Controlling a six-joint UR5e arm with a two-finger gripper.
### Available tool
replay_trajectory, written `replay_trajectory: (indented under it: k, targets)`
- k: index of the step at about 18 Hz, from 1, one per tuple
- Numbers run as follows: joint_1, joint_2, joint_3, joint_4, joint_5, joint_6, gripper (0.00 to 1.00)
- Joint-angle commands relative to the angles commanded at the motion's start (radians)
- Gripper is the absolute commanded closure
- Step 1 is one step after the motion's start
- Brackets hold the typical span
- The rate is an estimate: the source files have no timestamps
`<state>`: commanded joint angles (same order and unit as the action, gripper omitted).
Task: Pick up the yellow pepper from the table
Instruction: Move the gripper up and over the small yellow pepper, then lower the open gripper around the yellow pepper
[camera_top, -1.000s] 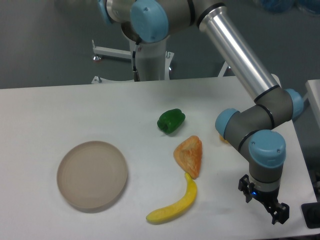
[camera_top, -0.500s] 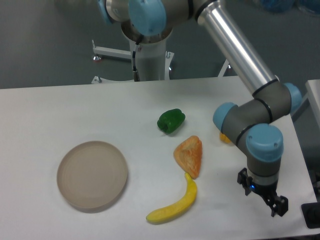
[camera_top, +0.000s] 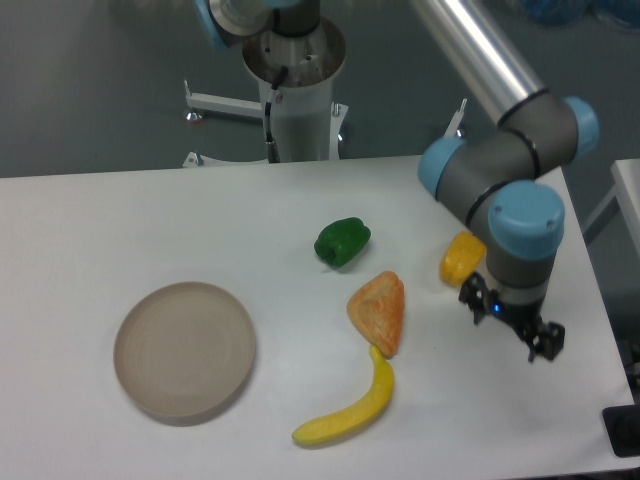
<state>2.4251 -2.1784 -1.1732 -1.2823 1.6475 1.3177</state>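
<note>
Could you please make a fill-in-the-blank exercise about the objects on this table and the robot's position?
1. The yellow pepper lies on the table, just left of the ____.
2. The orange wedge lies between the banana and the ____ pepper.
3. The round plate holds ____.
4. The gripper has nothing between its ____.

Missing words: gripper; green; nothing; jaws

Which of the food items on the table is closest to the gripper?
The yellow pepper, just left of the gripper; the orange wedge, green pepper and banana lie farther left.
</note>
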Motion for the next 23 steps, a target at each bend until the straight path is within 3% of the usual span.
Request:
replay_trajectory:
  k: [2, 8, 23]
  targets:
    - [0.026, 0.028, -0.066, 0.003, -0.015, 0.003, 0.00]
    - [0.046, 0.072, -0.175, 0.001, -0.008, 0.009, 0.00]
    - [0.048, 0.075, -0.224, 0.021, 0.041, 0.046, 0.00]
